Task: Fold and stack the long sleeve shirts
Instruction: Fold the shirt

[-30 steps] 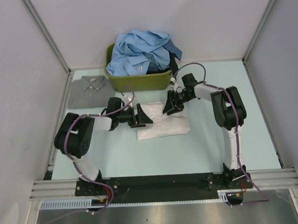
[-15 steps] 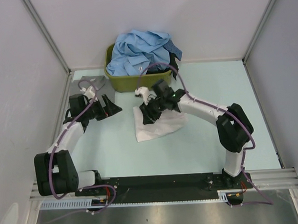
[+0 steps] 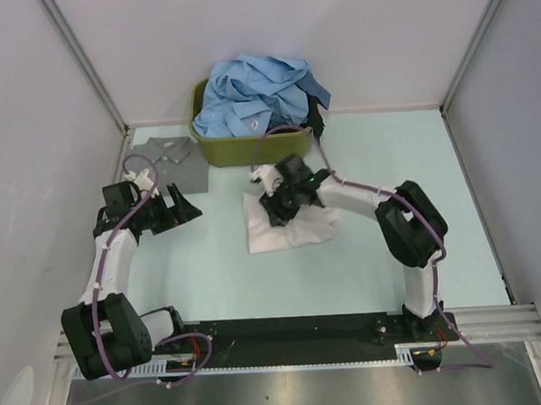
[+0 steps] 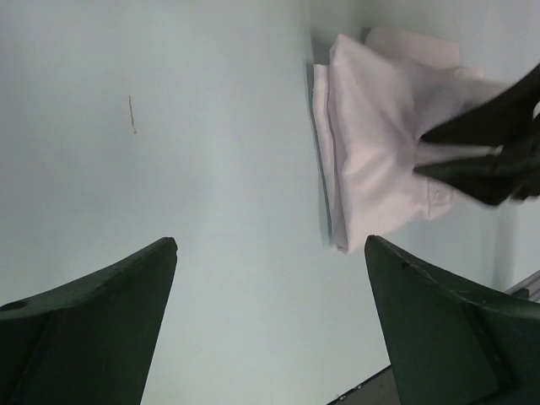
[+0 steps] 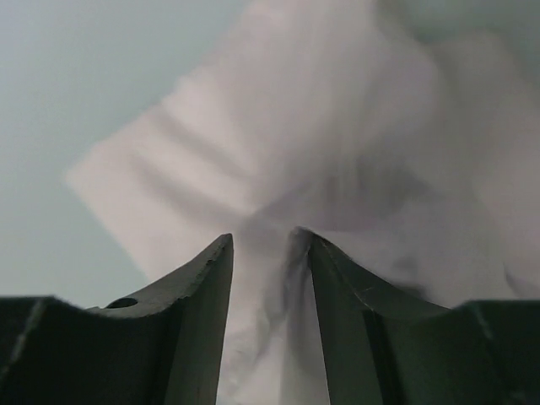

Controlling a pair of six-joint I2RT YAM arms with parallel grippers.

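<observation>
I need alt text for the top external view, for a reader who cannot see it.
The right gripper is open over the folded white shirt at the middle of the table, while the left gripper hangs open to its left. Behind, an olive-green tub is heaped with light blue shirts, and a grey shirt lies flat beside it.

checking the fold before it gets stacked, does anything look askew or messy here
The white shirt lies crooked on the table, edges slanted, its cloth bunched under the right gripper. Blue shirts spill over the green tub's rim.
</observation>
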